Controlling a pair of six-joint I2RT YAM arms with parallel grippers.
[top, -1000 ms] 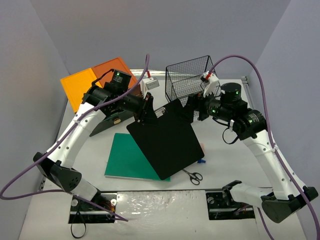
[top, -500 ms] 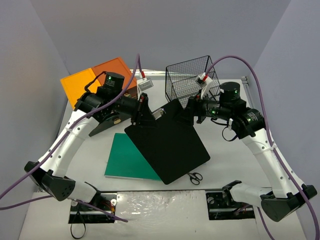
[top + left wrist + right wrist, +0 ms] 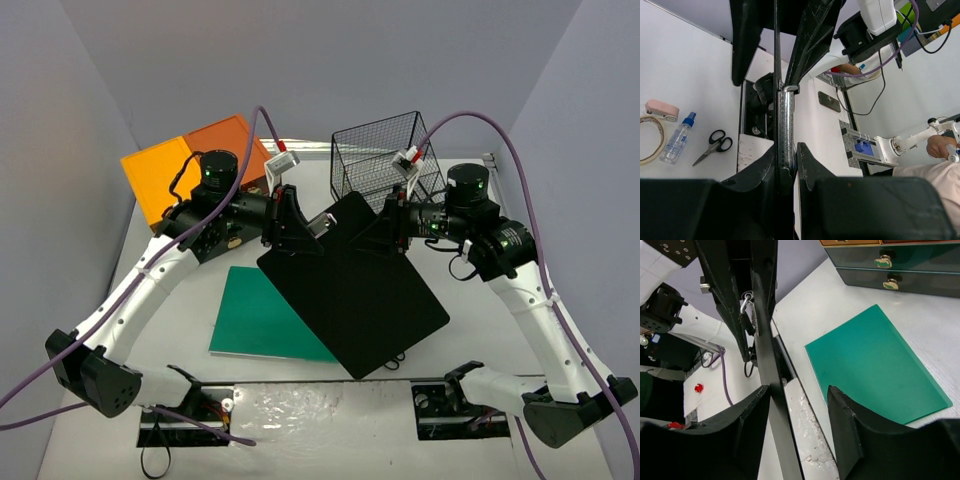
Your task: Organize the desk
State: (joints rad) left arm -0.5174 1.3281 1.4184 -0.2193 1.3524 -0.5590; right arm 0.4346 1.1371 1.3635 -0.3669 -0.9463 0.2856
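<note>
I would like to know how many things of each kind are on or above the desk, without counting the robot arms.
Flat boards: 2 (black clipboard, green board)
Wire basket: 1
Drawer unit: 1
Scissors: 1
Spray bottle: 1
Tape roll: 1
Small pink item: 1
Total: 8

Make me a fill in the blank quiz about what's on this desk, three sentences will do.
The left gripper holds up a clipboard whose colour is ____. The flat board lying on the desk is ____. The basket at the far side is made of ____.
Missing words: black; green; wire.
</note>
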